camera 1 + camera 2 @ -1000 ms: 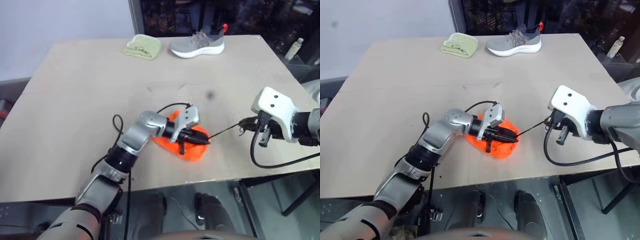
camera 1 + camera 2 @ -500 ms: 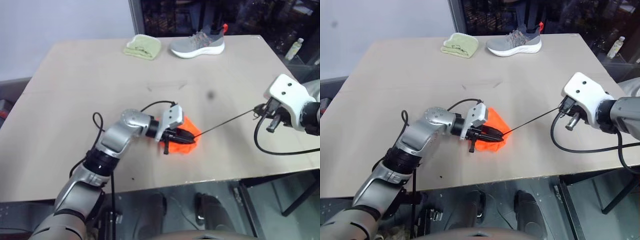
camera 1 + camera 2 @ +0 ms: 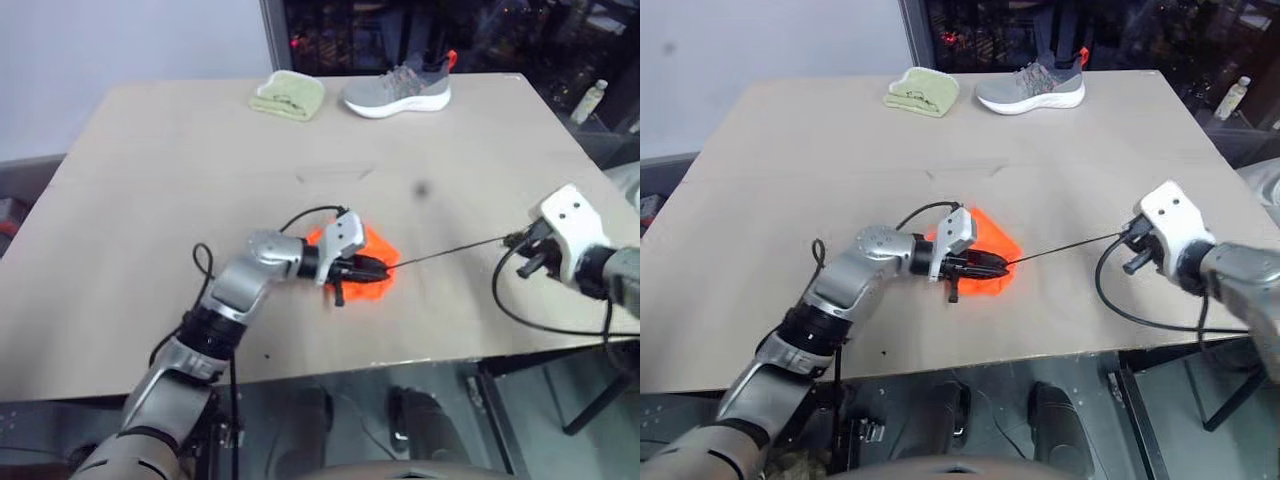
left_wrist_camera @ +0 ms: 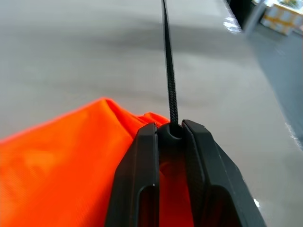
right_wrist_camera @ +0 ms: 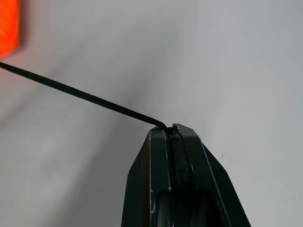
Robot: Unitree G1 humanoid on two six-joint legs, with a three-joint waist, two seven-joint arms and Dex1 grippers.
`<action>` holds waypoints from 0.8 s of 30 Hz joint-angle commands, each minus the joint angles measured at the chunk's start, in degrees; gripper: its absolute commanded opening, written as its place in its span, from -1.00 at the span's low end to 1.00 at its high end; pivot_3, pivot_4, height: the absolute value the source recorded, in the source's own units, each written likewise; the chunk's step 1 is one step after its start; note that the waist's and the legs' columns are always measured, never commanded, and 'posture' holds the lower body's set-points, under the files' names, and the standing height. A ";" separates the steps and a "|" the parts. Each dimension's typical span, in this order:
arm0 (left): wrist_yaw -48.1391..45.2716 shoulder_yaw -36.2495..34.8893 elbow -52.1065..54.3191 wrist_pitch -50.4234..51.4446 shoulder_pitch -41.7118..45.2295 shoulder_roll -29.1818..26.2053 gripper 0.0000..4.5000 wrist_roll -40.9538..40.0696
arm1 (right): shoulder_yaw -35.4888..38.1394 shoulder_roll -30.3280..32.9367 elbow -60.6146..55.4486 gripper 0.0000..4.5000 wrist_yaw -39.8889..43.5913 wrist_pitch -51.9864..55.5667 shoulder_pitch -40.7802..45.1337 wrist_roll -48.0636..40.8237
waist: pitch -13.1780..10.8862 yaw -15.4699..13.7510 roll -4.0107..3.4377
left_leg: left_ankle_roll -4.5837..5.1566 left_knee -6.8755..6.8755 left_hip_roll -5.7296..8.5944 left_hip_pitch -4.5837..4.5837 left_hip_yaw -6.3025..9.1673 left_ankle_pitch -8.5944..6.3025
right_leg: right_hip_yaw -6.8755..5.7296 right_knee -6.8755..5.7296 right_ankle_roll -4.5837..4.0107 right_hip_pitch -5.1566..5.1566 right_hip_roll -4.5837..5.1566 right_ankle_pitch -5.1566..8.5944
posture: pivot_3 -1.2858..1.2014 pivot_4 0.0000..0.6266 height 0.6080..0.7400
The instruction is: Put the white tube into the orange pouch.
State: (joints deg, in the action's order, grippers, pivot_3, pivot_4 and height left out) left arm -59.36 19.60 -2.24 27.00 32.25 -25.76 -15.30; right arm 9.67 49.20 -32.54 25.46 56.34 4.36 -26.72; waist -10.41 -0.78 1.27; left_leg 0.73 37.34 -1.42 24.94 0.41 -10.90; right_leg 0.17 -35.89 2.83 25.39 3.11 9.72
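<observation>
Item: orange pouch (image 3: pixel 362 262), cord drawn taut between my two grippers
My left gripper (image 4: pixel 169 135) pinched the pouch mouth mid-table; right gripper (image 5: pixel 171 130) pressed together on the black cord (image 3: pixel 450 247); fabric judged soft, light, best held at the mouth; white tube unseen

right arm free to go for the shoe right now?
Probably not. The right gripper is shut on the pouch's taut cord, and the shoe sits at the table's far edge, well beyond it.

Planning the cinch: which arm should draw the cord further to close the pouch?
Probably the right: the right gripper is shut on the taut black cord, with bare table beyond. The left gripper is pinning the orange pouch.
</observation>
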 commanded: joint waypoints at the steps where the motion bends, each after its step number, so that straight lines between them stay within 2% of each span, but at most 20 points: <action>1: 1.79 -4.83 3.66 1.82 -1.42 -1.34 -0.46 -1.82 | 3.01 -1.22 -0.77 -0.88 -0.49 -4.51 -3.02 2.55 | -0.01 0.38 -0.02 | 0.00 -0.01 0.00 -0.01 -0.01 0.00 | 0.02 0.00 0.00 0.00 0.00 0.00 | 0.03 -0.52 1.00; 4: 2.57 -7.96 5.55 1.71 -3.30 -3.30 0.06 -2.64 | 4.90 -2.35 -1.44 -0.42 0.70 -9.61 -6.45 3.70 | 0.00 1.03 -0.04 | 0.00 -0.01 -0.02 -0.13 -0.10 0.00 | 0.12 -0.05 0.03 0.00 -0.03 -0.02 | 0.03 -0.52 1.00; 6: 2.67 -9.97 6.41 1.51 -4.54 -4.66 0.53 -3.29 | 6.40 -2.60 -2.71 0.03 2.05 -11.79 -8.36 3.73 | 0.01 1.21 -0.04 | 0.00 -0.01 -0.06 -0.21 -0.05 0.00 | 0.11 -0.07 0.03 -0.04 -0.09 -0.03 | 0.03 -0.52 1.00; 7: 3.05 -11.16 6.99 1.99 -5.06 -4.86 0.68 -4.01 | 7.48 -2.89 -3.76 0.22 2.68 -12.27 -9.00 3.08 | 0.01 1.22 -0.06 | 0.00 -0.01 -0.08 -0.22 -0.02 0.00 | 0.10 -0.06 0.03 -0.06 -0.12 -0.02 | 0.03 -0.52 1.00; 8: 3.32 -13.47 8.24 3.60 -5.61 -5.11 0.95 -6.15 | 9.11 -2.85 -6.36 0.44 4.14 -11.89 -10.12 1.17 | 0.02 1.24 -0.06 | 0.00 0.00 -0.08 -0.21 -0.02 0.00 | 0.10 -0.06 0.03 -0.06 -0.12 -0.02 | 0.03 -0.52 1.00; 10: 1.84 -18.35 11.48 6.62 -7.56 -7.06 1.00 -11.27 | 12.33 -2.86 -12.23 0.52 7.16 -12.21 -13.63 -1.95 | 0.01 1.24 -0.07 | 0.00 0.02 -0.08 -0.16 -0.02 0.00 | 0.10 -0.06 0.03 -0.04 -0.10 -0.02 | 0.03 -0.52 1.00; 12: 0.74 -22.73 14.12 5.37 -11.40 -9.74 1.00 -13.19 | 16.51 -5.20 -15.64 0.52 11.68 -13.99 -17.34 -8.99 | 0.02 1.42 -0.05 | -0.01 -0.04 -0.12 -0.18 0.00 0.00 | 0.09 -0.05 0.03 -0.05 -0.13 -0.02 | 0.03 -0.52 1.00; 15: -1.17 -28.01 16.55 3.02 -17.81 -12.70 1.00 -15.51 | 21.42 -5.34 -16.85 0.52 16.49 -15.22 -22.76 -12.52 | 0.05 1.45 -0.10 | -0.02 -0.19 -0.19 -0.22 -0.06 -0.01 | 0.13 0.03 0.01 -0.06 -0.20 0.00 | 0.03 -0.52 1.00; 18: -2.63 -33.91 17.43 3.23 -24.44 -15.79 1.00 -17.85 | 27.07 -5.91 -16.41 0.91 18.37 -17.43 -27.38 -12.12 | 0.04 1.35 -0.09 | -0.02 -0.09 -0.15 -0.20 -0.16 -0.02 | 0.14 0.05 0.02 -0.05 -0.05 -0.01 | 0.03 -0.52 1.00; 19: -4.04 -35.59 17.76 2.46 -26.99 -16.94 1.00 -18.31 | 28.49 -6.19 -16.24 0.96 19.21 -18.62 -29.25 -11.26 | 0.07 1.33 -0.03 | -0.04 -0.09 -0.17 -0.21 -0.19 -0.02 | 0.14 0.06 0.02 -0.05 0.01 0.00 | 0.03 -0.52 1.00; 24: -2.53 -42.17 18.56 -2.91 -35.95 -19.33 1.00 -15.06 | 33.02 -7.79 -14.65 0.96 23.76 -24.96 -36.84 -8.56 | 0.12 1.39 -0.07 | -0.33 -0.09 -0.73 -0.20 -0.15 -0.20 | -0.31 0.49 0.01 -0.03 0.32 0.00 | 0.03 -0.52 1.00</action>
State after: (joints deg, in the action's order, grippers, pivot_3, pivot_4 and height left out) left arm -62.18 -19.98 14.36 26.81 -3.03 -43.80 -31.03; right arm 39.60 41.79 -46.74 47.64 34.22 -32.00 -35.69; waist -10.28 0.61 1.20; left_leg 0.39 37.23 -2.24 24.78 0.23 -11.11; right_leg -0.24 -35.24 2.85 25.39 3.69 9.72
